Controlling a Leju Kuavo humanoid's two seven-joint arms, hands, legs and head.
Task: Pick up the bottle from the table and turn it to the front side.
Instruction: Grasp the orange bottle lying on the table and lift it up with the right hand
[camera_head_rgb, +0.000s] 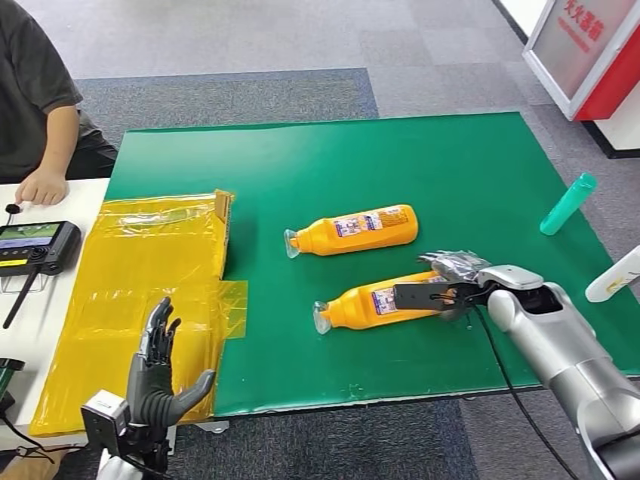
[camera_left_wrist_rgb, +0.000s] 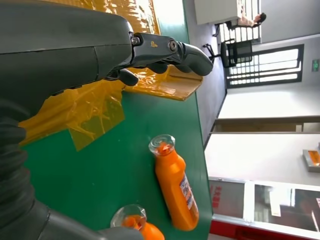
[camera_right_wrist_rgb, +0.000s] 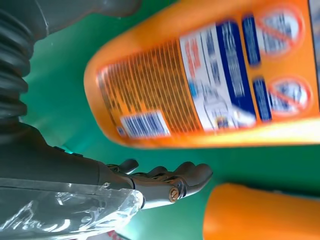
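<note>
Orange bottle (camera_head_rgb: 377, 303) lies back-label up on the green mat (camera_head_rgb: 468, 180) — the right hand (camera_head_rgb: 441, 290), fingers spread and empty, reaches over it — closing comes next, then a roll.

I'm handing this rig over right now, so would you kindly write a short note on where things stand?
Left hand: open, raised over the yellow film at the table's near left, holding nothing.
Right hand: at the near bottle, fingers lying across its wide end; it is open and not gripping yet.
Both orange bottles lie on their sides on the green mat; the far bottle is untouched. The right wrist view shows a back label with a barcode facing up.
Done: reach to the bottle.
Left: grasp, lift, turn to the front.
</note>
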